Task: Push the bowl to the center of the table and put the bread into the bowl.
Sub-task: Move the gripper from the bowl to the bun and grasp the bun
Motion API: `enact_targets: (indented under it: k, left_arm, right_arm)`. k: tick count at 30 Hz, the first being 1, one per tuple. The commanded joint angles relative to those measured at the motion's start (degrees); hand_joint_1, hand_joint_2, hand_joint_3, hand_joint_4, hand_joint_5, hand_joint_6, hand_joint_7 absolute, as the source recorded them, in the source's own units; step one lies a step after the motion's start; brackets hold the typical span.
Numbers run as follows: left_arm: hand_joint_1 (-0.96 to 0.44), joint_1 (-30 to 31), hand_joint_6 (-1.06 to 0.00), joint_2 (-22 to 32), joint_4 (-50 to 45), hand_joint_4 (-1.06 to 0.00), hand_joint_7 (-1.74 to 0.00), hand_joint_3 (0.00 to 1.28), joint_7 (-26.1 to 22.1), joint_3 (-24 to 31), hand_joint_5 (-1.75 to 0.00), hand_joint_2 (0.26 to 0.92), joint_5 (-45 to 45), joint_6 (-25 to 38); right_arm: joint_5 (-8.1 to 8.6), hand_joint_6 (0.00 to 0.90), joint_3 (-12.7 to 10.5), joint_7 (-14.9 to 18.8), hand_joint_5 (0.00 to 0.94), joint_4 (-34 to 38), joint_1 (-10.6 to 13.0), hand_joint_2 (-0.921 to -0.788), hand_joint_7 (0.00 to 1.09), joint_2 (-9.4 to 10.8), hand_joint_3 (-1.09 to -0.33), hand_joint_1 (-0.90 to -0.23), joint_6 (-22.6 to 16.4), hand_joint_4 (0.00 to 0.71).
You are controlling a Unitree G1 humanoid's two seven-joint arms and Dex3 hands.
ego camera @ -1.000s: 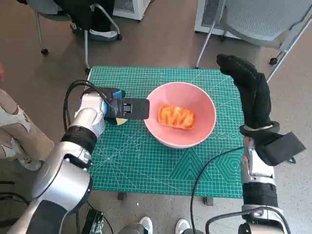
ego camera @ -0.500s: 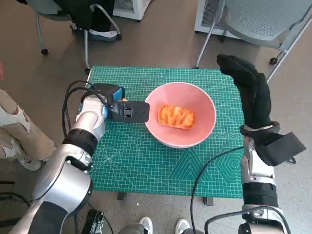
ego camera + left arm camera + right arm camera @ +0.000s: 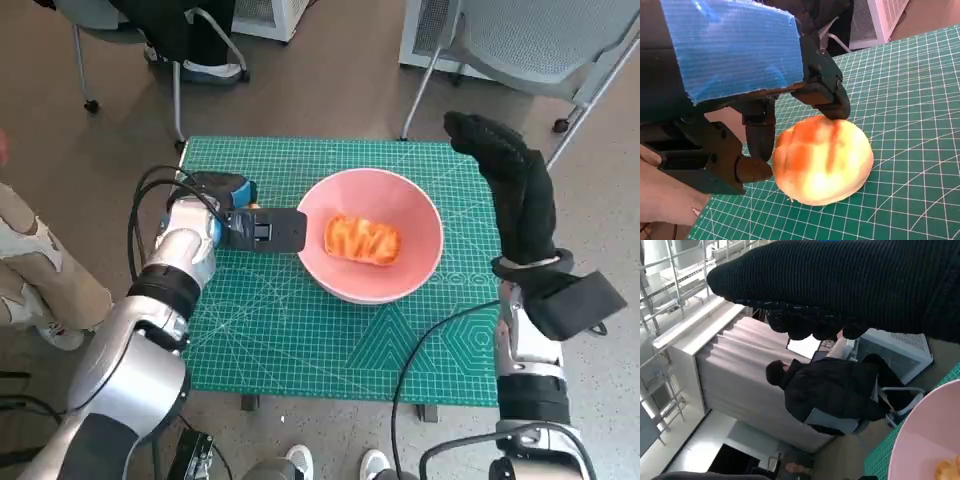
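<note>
A green cutting mat (image 3: 300,330) printed with a white grid and angle lines covers the small table. On it, near the middle and a little toward the robot's right, sits a wide pink bowl (image 3: 415,215), smooth and glossy, with a plain round rim. Inside the bowl lies a piece of bread (image 3: 361,240), oblong, golden orange with darker browned streaks across its top.

The right hand (image 3: 510,190) in its black knitted glove is raised beside the bowl's right rim, fingers bent over and together, holding nothing; the head view does not show whether it touches the bowl.

The left hand (image 3: 262,228) lies low over the mat just left of the bowl, its black camera mount pointing toward the rim. In the left wrist view its fingers are spread round a second bread roll (image 3: 822,160), round, domed and pale yellow with an orange-brown blush, resting on the mat. One fingertip touches its top and another sits at its side; whether they grip it I cannot tell.
</note>
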Motion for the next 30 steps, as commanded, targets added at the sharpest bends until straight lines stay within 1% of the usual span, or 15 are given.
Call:
enact_targets:
  k: [1,10,16,18,19,20,21,23,25,26,28,30]
  left_arm:
    - [0.38,0.56,-0.60,0.29,0.05,-0.73,-0.45,0.16,-0.52,0.22,-1.20,0.855,-0.29,0.06]
    - [0.38,0.38,-0.60,0.37,0.00,-0.73,-0.46,0.14,-0.91,0.44,-1.20,0.862,-0.46,0.10]
    - [0.38,0.09,-0.64,0.69,-0.20,-0.73,-0.48,0.14,-1.31,0.74,-1.20,0.863,-0.62,-0.10]
    - [0.38,-0.08,-0.63,0.89,-0.34,-0.72,-0.54,0.15,-1.50,0.86,-1.21,0.865,-0.68,-0.22]
    - [0.30,-0.14,-0.63,0.97,-0.41,-0.70,-0.67,0.15,-1.58,0.92,-1.21,0.868,-0.70,-0.28]
    - [0.19,-0.23,-0.62,1.12,-0.49,-0.67,-0.87,0.15,-1.66,1.01,-1.22,0.880,-0.77,-0.40]
    - [0.12,-0.43,-0.62,1.39,-0.65,-0.67,-0.93,0.14,-1.82,1.19,-1.25,0.884,-0.91,-0.59]
    - [0.06,-0.78,-0.64,1.82,-0.92,-0.69,-0.99,0.14,-2.10,1.46,-1.26,0.878,-1.15,-0.86]
    - [0.03,-0.98,-0.65,2.05,-1.10,-0.71,-1.07,0.15,-2.28,1.60,-1.20,0.868,-1.29,-0.97]
    - [0.02,-1.18,-0.65,2.24,-1.28,-0.71,-1.09,0.15,-2.46,1.75,-1.19,0.866,-1.42,-1.05]
    - [0.01,-1.95,-0.64,2.86,-1.89,-0.74,-1.18,0.15,-3.06,2.25,-1.09,0.863,-1.84,-1.31]
    - [0.00,-2.74,-0.63,3.47,-2.62,-0.75,-1.22,0.15,-3.73,2.79,-1.06,0.862,-2.26,-1.46]
  right_arm:
    - [0.76,-0.001,-0.01,0.70,0.000,0.54,0.82,-0.921,0.43,-0.08,-0.838,-0.715,1.33,0.142]
    - [1.07,-0.001,-0.09,1.18,0.000,0.41,0.74,-0.921,0.43,-0.09,-0.838,-0.717,1.82,0.142]
    - [1.15,-0.001,-0.08,1.29,0.000,0.28,0.66,-0.921,0.43,0.04,-0.838,-0.720,2.11,0.141]
    - [1.16,-0.001,-0.06,1.27,0.000,0.26,0.64,-0.921,0.43,0.10,-0.839,-0.722,2.21,0.142]
    - [1.17,-0.001,-0.05,1.27,0.000,0.27,0.63,-0.921,0.43,0.13,-0.838,-0.723,2.25,0.142]
    - [1.16,-0.001,-0.04,1.26,0.000,0.28,0.62,-0.921,0.43,0.14,-0.838,-0.725,2.29,0.142]
    - [1.12,-0.001,-0.02,1.23,0.001,0.31,0.57,-0.921,0.43,0.16,-0.838,-0.726,2.33,0.142]
    - [1.06,-0.001,0.00,1.16,0.001,0.34,0.48,-0.921,0.43,0.19,-0.838,-0.727,2.41,0.142]
    - [1.02,-0.001,0.01,1.12,0.001,0.34,0.43,-0.921,0.43,0.21,-0.839,-0.727,2.46,0.143]
    - [0.98,-0.001,0.03,1.08,0.001,0.34,0.39,-0.921,0.43,0.23,-0.839,-0.727,2.49,0.143]
    - [0.93,-0.001,0.04,1.03,0.001,0.53,0.16,-0.921,0.43,0.27,-0.839,-0.727,2.53,0.143]
    - [0.90,-0.001,0.03,1.00,0.001,0.76,-0.06,-0.921,0.43,0.30,-0.839,-0.727,2.55,0.143]
